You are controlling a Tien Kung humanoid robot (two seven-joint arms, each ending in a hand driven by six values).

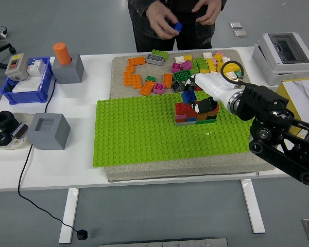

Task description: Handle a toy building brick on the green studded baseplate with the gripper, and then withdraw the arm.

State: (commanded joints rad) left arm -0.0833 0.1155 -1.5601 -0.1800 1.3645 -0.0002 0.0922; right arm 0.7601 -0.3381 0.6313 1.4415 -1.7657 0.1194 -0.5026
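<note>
Blue brick (188,96) is sitting just above the centre of the frame, pinched in the fingers of the right hand (198,98), right over the top of the small brick wall (196,112). That wall, red on top with orange, green, pink and grey pieces below, is standing on the green baseplate (144,131), right of its middle. Whether the blue brick is already touching the wall's top row is too close to tell. The right arm (273,123) is reaching in from the right edge of the frame, its white wrist leading to the hand.

Along the upper edge of the baseplate, loose bricks (185,69) are lying scattered on the beige mat (185,172), orange ones to the left and yellow ones to the right. At the top centre of the frame a person's hands (162,23) are holding a second small blue piece (178,26) in front of their body.
</note>
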